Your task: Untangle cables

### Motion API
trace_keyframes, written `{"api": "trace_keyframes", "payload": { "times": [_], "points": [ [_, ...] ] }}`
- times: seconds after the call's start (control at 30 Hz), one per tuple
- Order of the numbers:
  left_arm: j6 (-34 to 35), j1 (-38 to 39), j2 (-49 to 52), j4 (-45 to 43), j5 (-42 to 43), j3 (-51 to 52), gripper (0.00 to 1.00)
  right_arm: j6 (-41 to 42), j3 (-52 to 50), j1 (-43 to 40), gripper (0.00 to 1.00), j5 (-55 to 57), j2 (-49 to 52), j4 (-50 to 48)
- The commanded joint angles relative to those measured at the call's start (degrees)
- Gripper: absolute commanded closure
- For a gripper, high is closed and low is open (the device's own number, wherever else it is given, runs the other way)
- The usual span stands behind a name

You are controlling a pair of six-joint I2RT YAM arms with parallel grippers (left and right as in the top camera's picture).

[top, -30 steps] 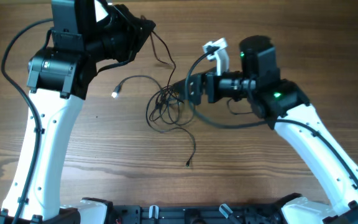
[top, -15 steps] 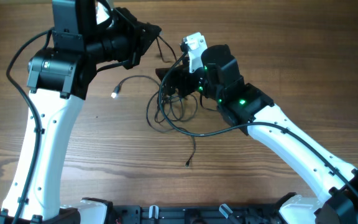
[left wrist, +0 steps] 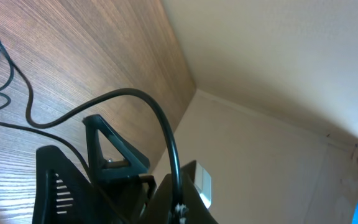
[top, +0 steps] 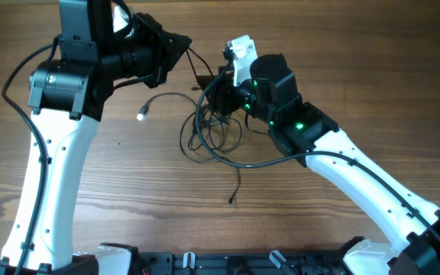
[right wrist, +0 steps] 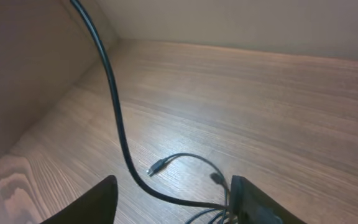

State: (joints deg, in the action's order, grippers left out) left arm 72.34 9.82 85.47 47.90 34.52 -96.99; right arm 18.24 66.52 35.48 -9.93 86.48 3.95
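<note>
A tangle of thin black cables [top: 211, 131] lies at the table's middle. One strand ends in a white-tipped plug [top: 141, 116]; another trails to a small end [top: 231, 201] nearer the front. My left gripper [top: 180, 46] is raised at the back left and shut on a black cable [left wrist: 148, 102] that runs between its fingers [left wrist: 166, 186] down towards the tangle. My right gripper [top: 207, 93] is open just behind the tangle. In the right wrist view its fingers [right wrist: 173, 182] are spread wide, with a thick black cable [right wrist: 114, 106] passing between them untouched and a plug [right wrist: 156, 167] lying beyond.
The wooden table [top: 342, 84] has a wall along its back edge [right wrist: 229, 25]. The right arm's forearm [top: 357, 164] stretches across the right half. The left arm's white link [top: 52, 176] stands at the left.
My right arm swung left from the right side to just behind the tangle, then held nearly still. My left gripper barely moved with its cable still held.
</note>
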Motion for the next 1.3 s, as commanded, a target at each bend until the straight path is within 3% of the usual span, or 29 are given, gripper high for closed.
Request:
{"api": "trace_keyframes", "payload": {
  "times": [0.0,0.03,0.07,0.17,0.3,0.33,0.4,0.47,0.53,0.67,0.73,0.9,0.97,1.17,1.27],
  "points": [
    [0.17,-0.37,-1.38,-0.55,1.46,-0.52,0.96,-0.02,0.63,0.11,0.61,1.64,0.92,-0.28],
    [0.13,-0.59,-1.38,-0.52,1.46,-0.52,0.96,-0.02,0.63,0.11,0.73,1.62,0.96,-0.28],
    [0.11,-1.36,-1.38,-0.50,1.18,-0.52,0.96,1.57,0.66,0.11,0.94,1.57,0.90,-0.13],
    [-4.00,-4.11,-1.36,-0.15,-5.70,-0.52,0.96,7.15,0.66,0.11,0.96,-1.70,-0.90,0.42],
    [-10.49,-7.32,-1.25,3.72,-19.85,-0.52,0.95,20.44,0.66,0.02,0.96,-4.11,-7.26,4.11],
    [-13.53,-7.61,-1.25,3.87,-21.16,-0.52,0.82,22.56,0.66,0.02,0.96,-5.75,-9.22,4.48],
    [-17.88,-7.37,-1.25,4.79,-20.96,-0.52,0.79,30.12,0.66,-0.31,0.96,-7.02,-12.46,4.46],
    [-21.46,-7.32,-1.25,6.47,-18.01,-0.52,0.81,35.28,0.66,-0.81,0.96,-7.02,-14.49,3.06],
    [-28.72,-7.32,-1.27,8.68,-11.45,-0.52,0.65,40.22,0.66,-1.70,0.95,-6.69,-15.23,0.07],
    [-50.07,-7.32,-1.27,13.14,5.33,-0.52,0.48,57.90,0.66,-3.89,0.96,-7.02,-15.17,-3.91],
    [-58.36,-7.30,-1.27,15.91,8.22,-0.52,0.37,63.49,0.66,-4.24,0.95,-7.87,-15.17,-7.13],
    [-69.85,-1.95,-1.27,17.57,12.39,-0.52,0.31,70.82,0.66,-4.24,0.95,-10.43,-15.02,-12.22],
    [-73.26,0.92,-1.27,17.55,12.61,-0.52,0.34,73.99,0.66,-4.24,0.95,-10.80,-15.02,-12.94],
    [-76.63,5.42,-1.27,17.31,12.55,-0.52,0.32,75.47,0.66,-4.24,0.96,-11.85,-14.99,-13.38],
    [-76.61,5.40,-1.27,16.61,12.57,-0.52,0.50,76.65,0.66,-4.24,0.96,-14.05,-15.02,-13.60]
  ]
}}
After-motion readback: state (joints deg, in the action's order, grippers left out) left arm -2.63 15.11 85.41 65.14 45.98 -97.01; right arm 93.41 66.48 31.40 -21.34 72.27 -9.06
